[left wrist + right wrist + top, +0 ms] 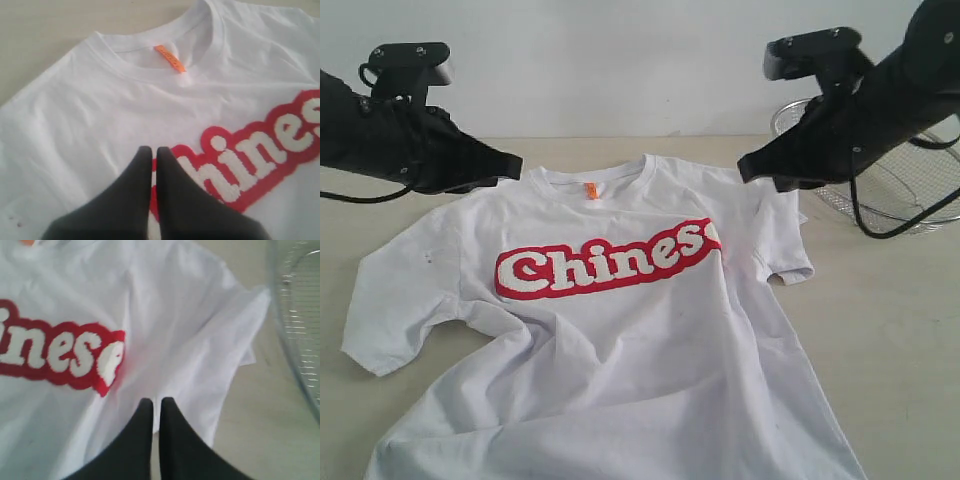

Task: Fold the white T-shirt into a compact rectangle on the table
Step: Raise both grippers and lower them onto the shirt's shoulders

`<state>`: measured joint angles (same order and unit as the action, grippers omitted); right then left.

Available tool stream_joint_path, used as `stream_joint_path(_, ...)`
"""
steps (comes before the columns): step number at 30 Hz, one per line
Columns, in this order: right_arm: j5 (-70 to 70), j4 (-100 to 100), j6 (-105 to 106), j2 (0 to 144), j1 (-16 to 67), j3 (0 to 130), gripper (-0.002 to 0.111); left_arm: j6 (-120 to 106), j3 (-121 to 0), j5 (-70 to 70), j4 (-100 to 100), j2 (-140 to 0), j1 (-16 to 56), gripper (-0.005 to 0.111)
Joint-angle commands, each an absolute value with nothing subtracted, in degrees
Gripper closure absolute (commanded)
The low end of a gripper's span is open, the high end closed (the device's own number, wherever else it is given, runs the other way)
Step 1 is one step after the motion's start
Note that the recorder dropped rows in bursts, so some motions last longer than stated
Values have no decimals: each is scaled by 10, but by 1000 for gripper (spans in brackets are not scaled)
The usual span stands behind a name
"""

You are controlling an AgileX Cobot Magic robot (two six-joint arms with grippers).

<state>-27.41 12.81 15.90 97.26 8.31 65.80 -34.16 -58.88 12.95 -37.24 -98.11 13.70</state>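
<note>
The white T-shirt point(610, 340) lies face up and rumpled on the table point(890, 330), red "Chinese" lettering point(605, 262) across the chest and an orange neck tag point(591, 189) at the collar. Its right sleeve point(785, 245) lies out to the side. My left gripper point(513, 165) hovers above the shirt's left shoulder, shut and empty; in the left wrist view my left gripper point(154, 149) hangs over the lettering's start point(250, 160). My right gripper point(745, 170) hovers above the right shoulder, also shut and empty; the right wrist view shows my right gripper point(156, 401) over white cloth point(190, 340).
A silver wire-mesh basket point(905, 185) stands at the back right of the table, close behind the right arm; its rim point(295, 325) shows in the right wrist view. A pale wall runs behind the table. Bare tabletop point(360, 420) lies left of the shirt.
</note>
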Motion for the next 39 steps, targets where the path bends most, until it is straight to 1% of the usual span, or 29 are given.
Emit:
stream_joint_path(1, -260, 209, 244, 1037, 80, 690, 109, -346, -656, 225, -371, -1060, 106, 102)
stream_joint_path(3, -266, 209, 245, 1067, 80, 714, 109, -346, -680, 263, -371, -1091, 103, 102)
stream_joint_path(7, -290, 209, 250, 1136, 80, 772, 109, -346, -716, 282, -371, -1160, 104, 102)
stream_joint_path(10, -342, 223, 257, 1201, 80, 835, 109, -346, -734, 301, -366, -1216, 104, 102)
stream_joint_path(14, -348, 228, 265, 1252, 80, 853, 109, -322, -734, 301, -321, -1233, 97, 102)
stream_joint_path(17, -332, 220, 265, 1276, 80, 853, 109, -306, -734, 313, -301, -1233, 62, 102)
stream_joint_path(20, -321, 189, 250, 1280, 80, 853, 109, -308, -735, 315, -290, -1233, 23, 102)
stream_joint_path(23, -313, 105, 176, 1280, 79, 853, 109, -322, -747, 304, -285, -1233, -1, 102)
stream_joint_path(27, -319, 68, 152, 1280, 79, 853, 109, -348, -773, 281, -291, -1233, 0, 102)
stream_joint_path(33, -322, 62, 130, 1279, 77, 853, 109, -348, -842, 286, -312, -1233, 3, 102)
stream_joint_path(39, -316, 62, 130, 1230, 74, 853, 109, -344, -913, 429, -310, -1233, 15, 102)
